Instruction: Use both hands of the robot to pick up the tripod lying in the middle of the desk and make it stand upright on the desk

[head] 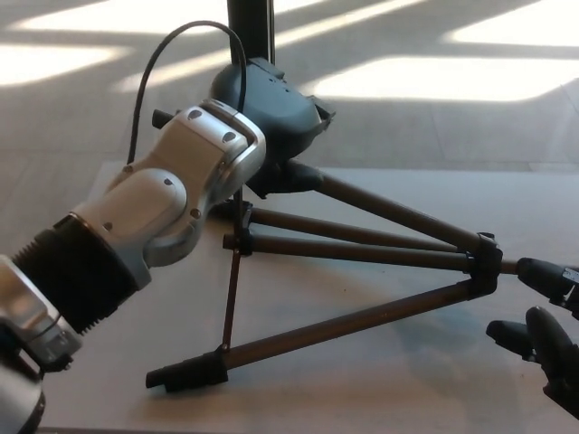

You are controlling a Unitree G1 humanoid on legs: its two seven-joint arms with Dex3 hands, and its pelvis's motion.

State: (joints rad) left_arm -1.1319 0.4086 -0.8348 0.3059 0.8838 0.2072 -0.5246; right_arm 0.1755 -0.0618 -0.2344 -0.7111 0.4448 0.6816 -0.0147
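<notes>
The tripod (362, 253) lies on the pale desk (109, 307) with its three dark legs fanned out to the left. They meet at a black collar (484, 262) on the right. My left hand (271, 108) is open over the foot end of the upper leg (389, 210) and holds nothing, well above the desk. The lowest leg's foot (185, 371) rests near the front edge. My right hand (547, 325) sits at the right border just past the collar, fingers (541, 274) apart and holding nothing; its upper finger is close to the tripod's head end.
A black vertical pole (249, 27) stands behind the desk, right behind my left hand. A black cable (172, 45) arcs over my left wrist. The desk's front edge runs along the bottom of the picture, and the floor beyond has bright sun patches.
</notes>
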